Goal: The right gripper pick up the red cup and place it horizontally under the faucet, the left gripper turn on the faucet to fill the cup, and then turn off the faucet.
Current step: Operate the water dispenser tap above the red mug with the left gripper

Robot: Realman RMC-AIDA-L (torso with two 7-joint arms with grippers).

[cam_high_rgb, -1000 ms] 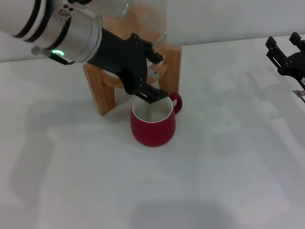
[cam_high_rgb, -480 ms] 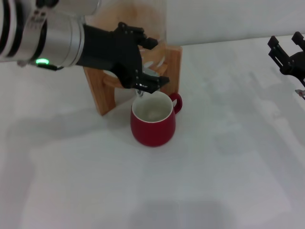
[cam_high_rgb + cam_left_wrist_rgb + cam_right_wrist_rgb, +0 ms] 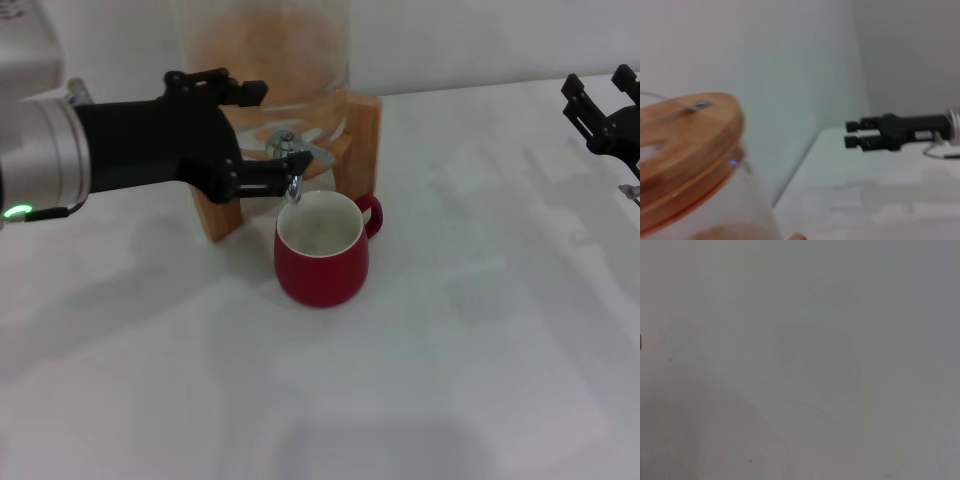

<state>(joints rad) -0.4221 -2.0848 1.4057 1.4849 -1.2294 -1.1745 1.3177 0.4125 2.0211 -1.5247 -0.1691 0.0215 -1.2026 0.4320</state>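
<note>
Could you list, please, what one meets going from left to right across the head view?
Left gripper → faucet → red cup → right gripper, off at the table's right edge.

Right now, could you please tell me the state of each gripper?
Left gripper: open, beside the faucet, holding nothing.
Right gripper: open, empty, parked far right.
</note>
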